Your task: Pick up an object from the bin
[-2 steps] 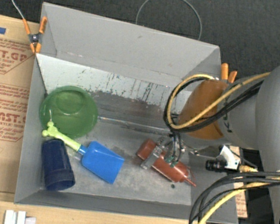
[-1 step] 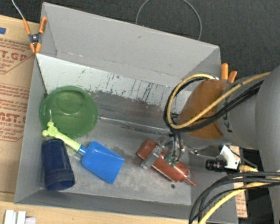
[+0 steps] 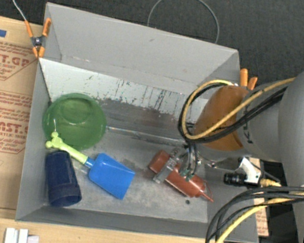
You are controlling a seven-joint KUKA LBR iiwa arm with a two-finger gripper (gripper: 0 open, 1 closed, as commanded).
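Note:
My gripper [image 3: 177, 168] is low at the right of the bin floor, on a red-brown bottle-like thing [image 3: 190, 185] that lies flat with its pointed tip toward the right wall. The fingers [image 3: 162, 173] stand apart, one on either side of the thing's left half, so the gripper is open around it. A blue scoop-shaped cup [image 3: 111, 176] lies to the left, clear of the gripper.
A green bowl [image 3: 75, 119] sits at the left. A light green stick [image 3: 65, 149] lies just below it, and a dark blue cylinder [image 3: 62, 179] lies in the front left corner. The arm with its orange cover and cables hangs over the right wall.

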